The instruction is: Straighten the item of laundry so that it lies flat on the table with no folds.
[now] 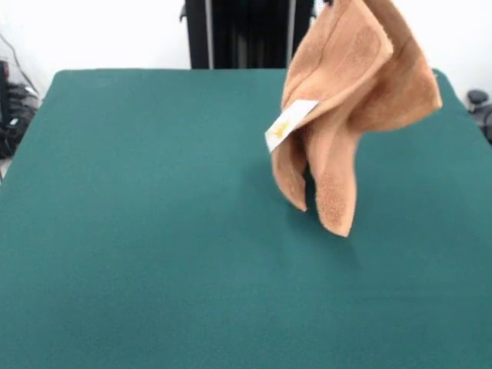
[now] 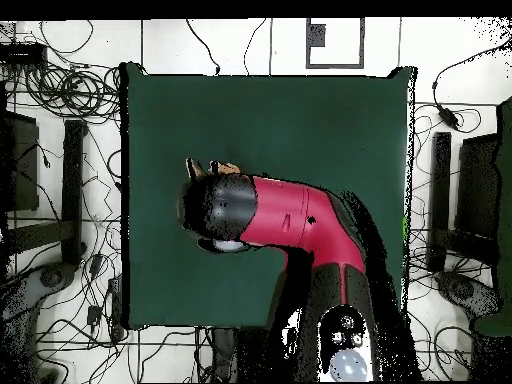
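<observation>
Front view shows the towel [image 1: 357, 84] hanging in the air over the far right part of the table [image 1: 154, 231], bunched and folded, its two lower tips dangling just above the green cloth. A white care label [image 1: 289, 123] with yellow print sticks out on its left edge. The towel's top runs up to the edge of the picture. Overhead, the red and black arm [image 2: 290, 215] covers the gripper; only a sliver of towel shows beside the arm's black end. The gripper is pinching the towel.
</observation>
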`<action>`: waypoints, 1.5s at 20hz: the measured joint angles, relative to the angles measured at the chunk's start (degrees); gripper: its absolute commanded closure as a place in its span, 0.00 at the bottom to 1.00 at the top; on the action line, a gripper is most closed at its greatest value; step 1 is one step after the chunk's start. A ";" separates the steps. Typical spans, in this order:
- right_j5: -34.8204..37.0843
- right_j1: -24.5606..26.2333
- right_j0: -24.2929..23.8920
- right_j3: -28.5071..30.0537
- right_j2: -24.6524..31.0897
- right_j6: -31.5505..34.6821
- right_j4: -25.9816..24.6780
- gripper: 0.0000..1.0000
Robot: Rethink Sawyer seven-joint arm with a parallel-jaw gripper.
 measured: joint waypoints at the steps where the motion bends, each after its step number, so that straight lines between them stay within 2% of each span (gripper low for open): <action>1: 1.57 0.00 0.11 -0.78 -0.04 0.00 0.26 1.00; 6: 6.45 -0.01 0.45 -3.40 -0.46 0.04 2.06 1.00; 14: 9.97 0.10 1.21 -7.07 -1.11 0.05 3.37 1.00; 30: 19.11 0.65 0.63 -16.65 -1.14 0.05 3.35 1.00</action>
